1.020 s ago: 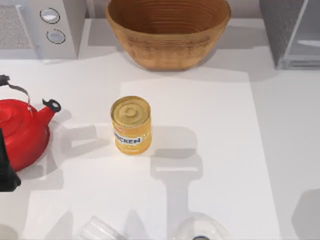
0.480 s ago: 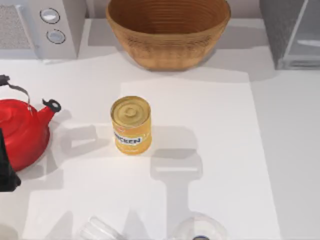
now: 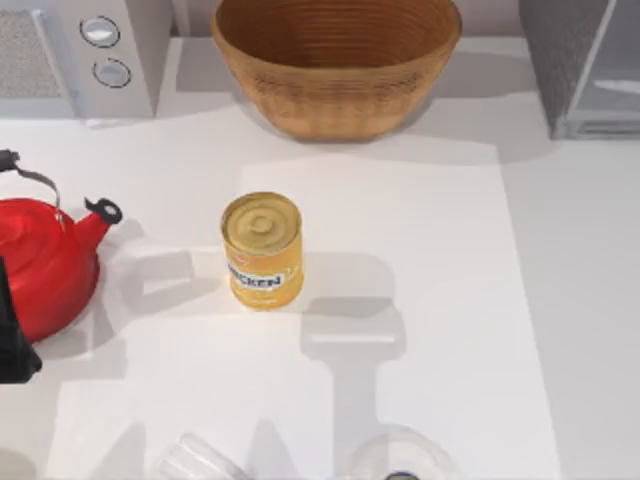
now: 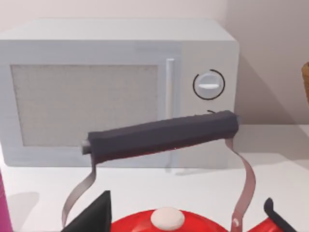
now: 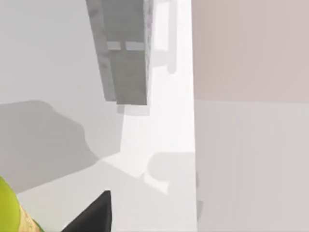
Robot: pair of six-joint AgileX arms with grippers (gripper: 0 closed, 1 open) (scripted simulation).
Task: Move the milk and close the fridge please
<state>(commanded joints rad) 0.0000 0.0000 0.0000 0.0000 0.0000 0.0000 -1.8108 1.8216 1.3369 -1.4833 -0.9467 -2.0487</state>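
Fridge [image 3: 585, 65], a boxy grey appliance with a speckled dark-grey side panel, stood at the far right corner of the white table [image 3: 560, 300]; the right wrist view showed its grey body [image 5: 123, 53]. No milk carton could be made out. A yellow chicken can [image 3: 262, 250] stood upright near the table's centre, with a woven brown basket [image 3: 335, 60] beyond it at the far edge. A red kettle [image 3: 40, 262] with a black handle [image 4: 159, 135] sat at the left, in front of a light-grey box with two round knobs [image 3: 110, 50]. Left arm's dark body [image 3: 12, 340] lay at the left edge, near the kettle. How far either gripper was open could not be told.
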